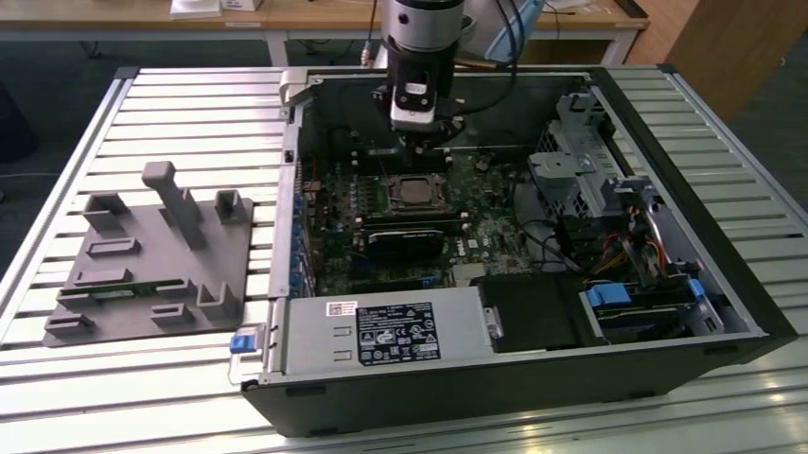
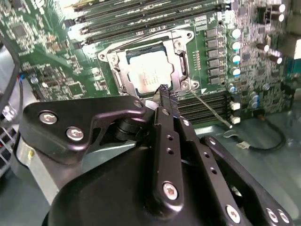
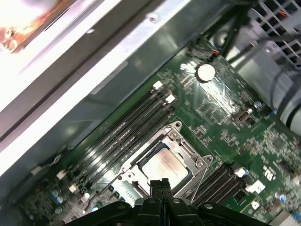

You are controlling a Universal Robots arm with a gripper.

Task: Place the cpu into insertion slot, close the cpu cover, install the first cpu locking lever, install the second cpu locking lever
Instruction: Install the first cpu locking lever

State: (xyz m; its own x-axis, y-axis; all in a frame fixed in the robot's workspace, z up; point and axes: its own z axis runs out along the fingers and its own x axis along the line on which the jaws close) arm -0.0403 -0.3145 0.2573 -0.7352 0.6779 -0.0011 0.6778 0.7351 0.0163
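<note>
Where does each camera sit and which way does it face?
Exterior view: off the arm, looking down into the open computer case; the arm and gripper show.
Second wrist view: on the arm, looking past the gripper at the cpu.
First wrist view: on the arm, looking over the gripper at the circuit board.
Shared: the cpu and the gripper appear in both wrist views.

cpu (image 2: 149, 75): grey metal face, matt, smooth.
cpu cover (image 2: 117, 70): silver-grey sheet metal framing the cpu, bright, smooth.
circuit board (image 2: 56, 70): green laminate around the cpu, glossy lacquer.
lever wire (image 2: 209, 106): thin bare metal rod beside the cpu, shiny.
gripper (image 2: 163, 90): black metal, matt; screw heads bright steel.
computer case (image 1: 505, 402): black painted sheet metal, matt.
table (image 1: 189, 104): ribbed aluminium slats, satin.
fixture block (image 1: 139, 274): grey plastic, matt.
</note>
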